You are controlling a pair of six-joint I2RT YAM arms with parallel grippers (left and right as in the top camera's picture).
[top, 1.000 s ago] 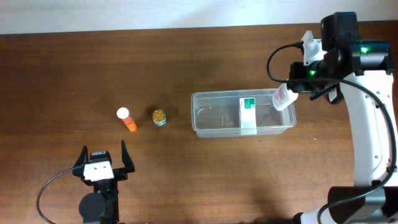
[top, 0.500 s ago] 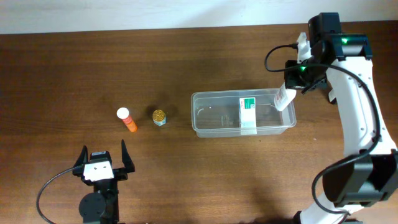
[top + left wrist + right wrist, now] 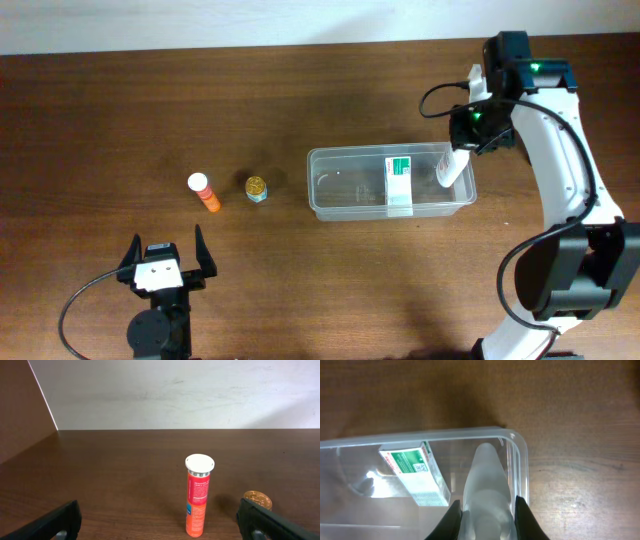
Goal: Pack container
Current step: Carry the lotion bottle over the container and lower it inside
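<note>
Right wrist: white bottle (image 3: 485, 490) over container (image 3: 519, 475)

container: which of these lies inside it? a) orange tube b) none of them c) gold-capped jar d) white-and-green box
D: the white-and-green box lies on the floor of the container, while the orange tube and the gold-capped jar stand outside it.

We list on the brown wooden table (image 3: 300, 100): one clear container (image 3: 345, 151), one upright orange tube (image 3: 204, 192), one gold-lidded jar (image 3: 257, 188).
</note>
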